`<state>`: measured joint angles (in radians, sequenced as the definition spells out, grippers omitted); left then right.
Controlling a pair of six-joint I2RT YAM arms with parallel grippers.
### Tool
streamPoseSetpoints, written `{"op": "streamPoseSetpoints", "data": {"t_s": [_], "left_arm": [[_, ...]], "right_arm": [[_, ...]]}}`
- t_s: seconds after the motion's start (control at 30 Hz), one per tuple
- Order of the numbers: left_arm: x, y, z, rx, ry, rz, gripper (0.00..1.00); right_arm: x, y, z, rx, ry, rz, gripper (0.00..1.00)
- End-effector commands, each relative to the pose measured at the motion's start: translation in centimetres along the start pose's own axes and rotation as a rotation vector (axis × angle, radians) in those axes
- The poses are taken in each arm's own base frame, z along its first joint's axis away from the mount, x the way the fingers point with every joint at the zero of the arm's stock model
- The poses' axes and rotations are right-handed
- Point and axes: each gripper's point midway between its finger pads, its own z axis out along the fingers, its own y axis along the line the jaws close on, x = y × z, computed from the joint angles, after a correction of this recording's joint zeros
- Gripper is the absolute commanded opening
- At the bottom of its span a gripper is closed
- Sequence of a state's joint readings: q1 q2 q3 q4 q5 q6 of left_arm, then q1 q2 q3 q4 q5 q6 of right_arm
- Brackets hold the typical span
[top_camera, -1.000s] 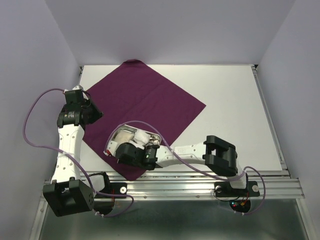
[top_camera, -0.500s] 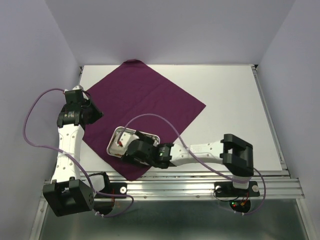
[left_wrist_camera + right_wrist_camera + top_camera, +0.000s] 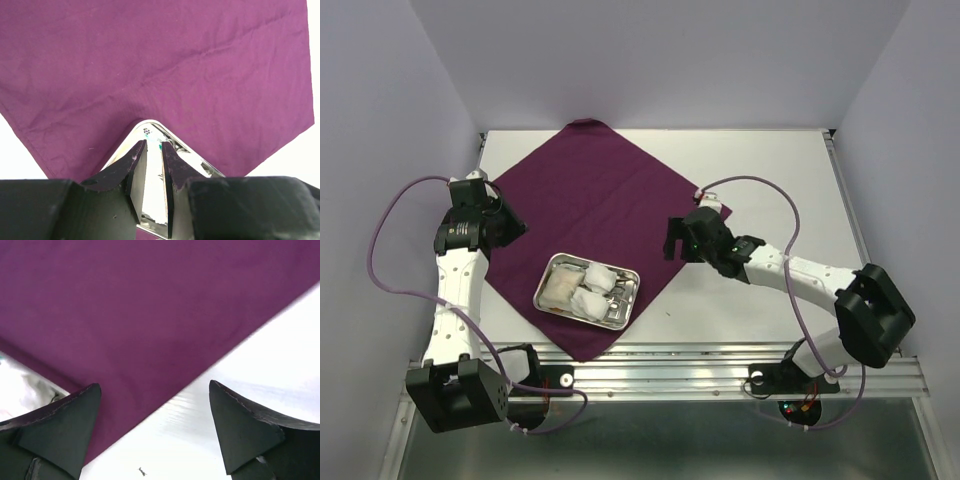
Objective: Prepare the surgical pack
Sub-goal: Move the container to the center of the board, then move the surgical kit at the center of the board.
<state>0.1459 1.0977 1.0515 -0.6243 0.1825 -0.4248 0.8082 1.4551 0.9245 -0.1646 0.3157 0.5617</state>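
Observation:
The dark purple cloth (image 3: 610, 195) lies as a diamond on the white table. On its near part rests the steel tray (image 3: 616, 314) holding white gauze pads (image 3: 582, 290). My right gripper (image 3: 670, 242) hovers over the cloth's right edge, to the right of the tray and apart from it. In the right wrist view the right gripper (image 3: 154, 385) stands wide open and empty over the cloth (image 3: 125, 305) and bare table. My left gripper (image 3: 515, 225) hangs over the cloth's left corner. In its wrist view the left gripper (image 3: 153, 142) is narrowly open and empty, with the tray (image 3: 197, 161) beyond.
The white table (image 3: 790, 190) stretches to the right of the cloth. A metal rail (image 3: 720, 375) runs along the near edge by the arm bases. Purple cables (image 3: 750, 182) loop off both arms. Lilac walls close in the back and sides.
My right arm has pulled away from the tray, swinging right and back to the cloth's right edge, and its jaws have opened. The tray with gauze stays on the cloth. The left arm is unmoved.

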Motion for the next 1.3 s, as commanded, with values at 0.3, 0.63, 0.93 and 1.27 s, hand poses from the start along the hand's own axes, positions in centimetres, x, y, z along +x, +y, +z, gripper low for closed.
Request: {"op": "streamPoseSetpoints", "data": {"t_s": [0.3, 0.63, 0.93, 1.27], "left_arm": [[-0.4, -0.7, -0.6, 0.035, -0.031, 0.015, 0.3], [-0.3, -0.5, -0.9, 0.034, -0.039, 0.028, 0.3], [1.2, -0.7, -0.5, 0.088, -0.016, 0.071, 0.36], [3.4, -1.0, 1.3, 0.089, 0.081, 0.114, 0.39]], "right_arm": [[1.2, -3.8, 3.9, 0.048, 0.138, 0.461, 0.81], [3.1, -5.6, 6.2, 0.125, 0.156, 0.566, 0.72], [1.3, -7.9, 8.3, 0.171, 0.083, 0.642, 0.06], [-1.7, -14.9, 6.9, 0.277, -0.027, 0.725, 0.01]]}}
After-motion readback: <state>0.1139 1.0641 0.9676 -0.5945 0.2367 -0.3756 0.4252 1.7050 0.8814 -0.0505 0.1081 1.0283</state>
